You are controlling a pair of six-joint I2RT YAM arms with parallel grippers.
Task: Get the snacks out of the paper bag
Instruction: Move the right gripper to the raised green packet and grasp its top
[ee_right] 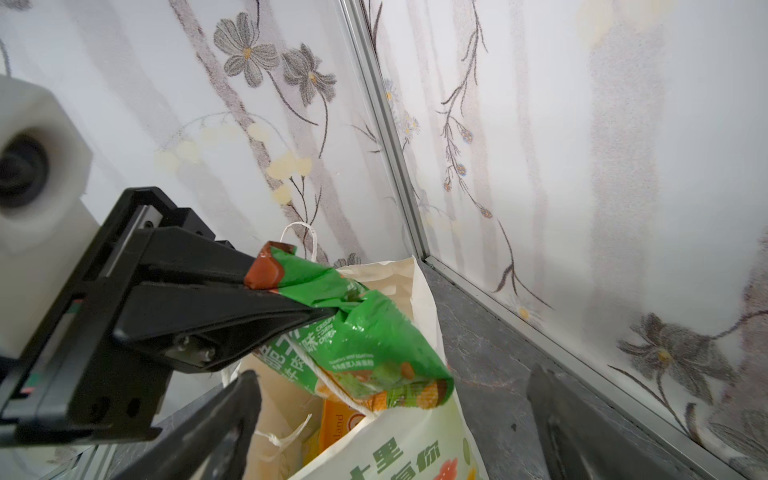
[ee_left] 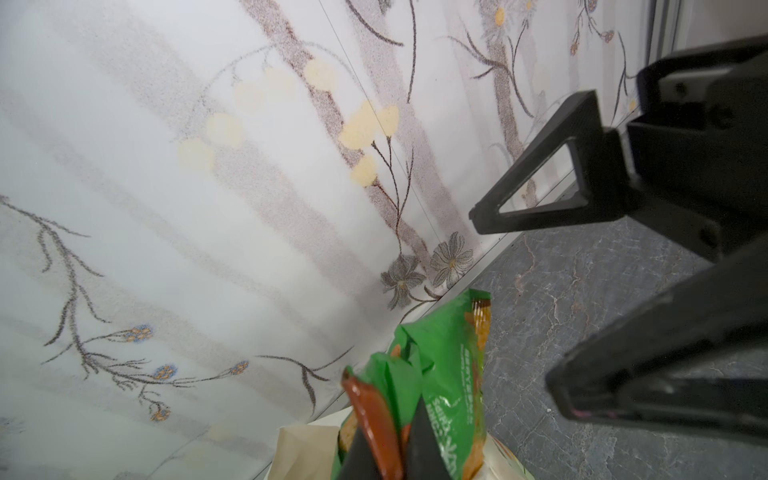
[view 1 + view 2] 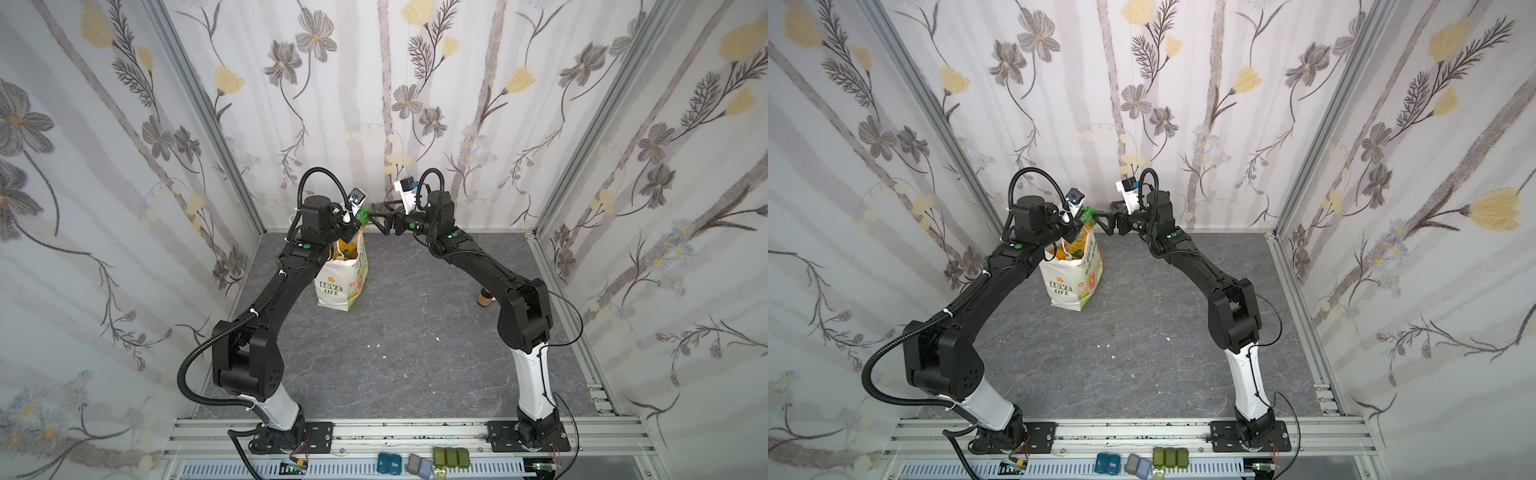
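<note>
just above the centre of both top views, the left gripper (image 3: pixel 352 226) was clamped shut on one corner of a green snack packet (image 3: pixel 363 215), holding it over the open mouth of the paper bag (image 3: pixel 341 282). the bag stood upright on the grey marbled table (image 3: pixel 415 332), slightly left of centre, its green "love life" print facing the lower edge of the frame. the right wrist view showed the packet crumpled where the black jaws pinched it, with one white cord handle (image 1: pixel 316 365) lying across its face and an orange packet (image 1: pixel 338 419) down inside the bag. the right gripper (image 3: pixel 377 219) hovered just right of the green snack packet, jaws spread wide, holding nothing. a small brown bottle (image 3: pixel 484 298) showed at centre right, partly hidden behind the right arm.
</note>
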